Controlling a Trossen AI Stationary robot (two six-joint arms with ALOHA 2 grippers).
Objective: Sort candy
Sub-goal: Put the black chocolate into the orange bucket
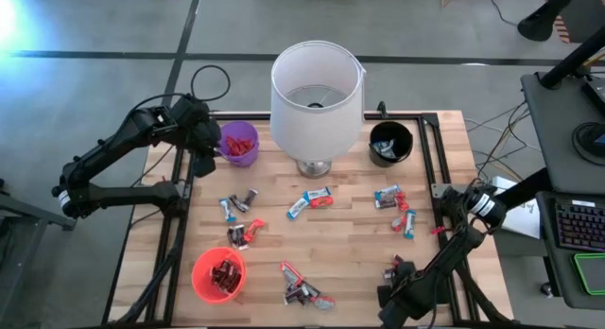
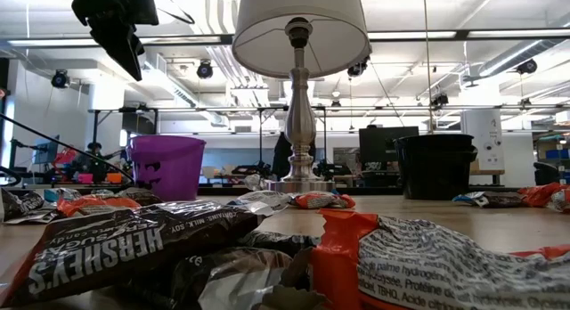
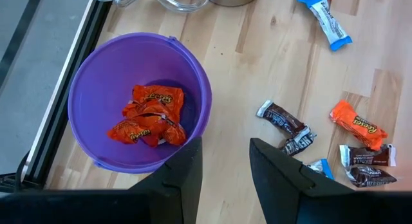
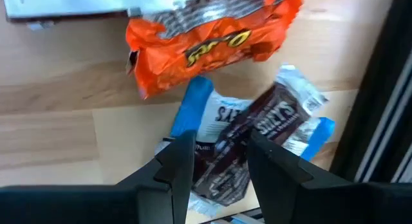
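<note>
Wood table [image 1: 350, 244] w/ candy [image 1: 310, 200], cups, lamp [image 1: 317, 97]

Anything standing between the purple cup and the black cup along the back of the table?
Yes, in the high view the white-shaded lamp stands between the purple cup and the black cup.

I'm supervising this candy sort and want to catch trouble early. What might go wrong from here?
1. The right gripper hangs over a dark bar lying across a blue-and-white bar; closing may grab both.
2. The left gripper sits over the purple cup's rim, so a descent could tip the cup.
3. The lamp stands mid-table, and an arm crossing might knock it.
</note>
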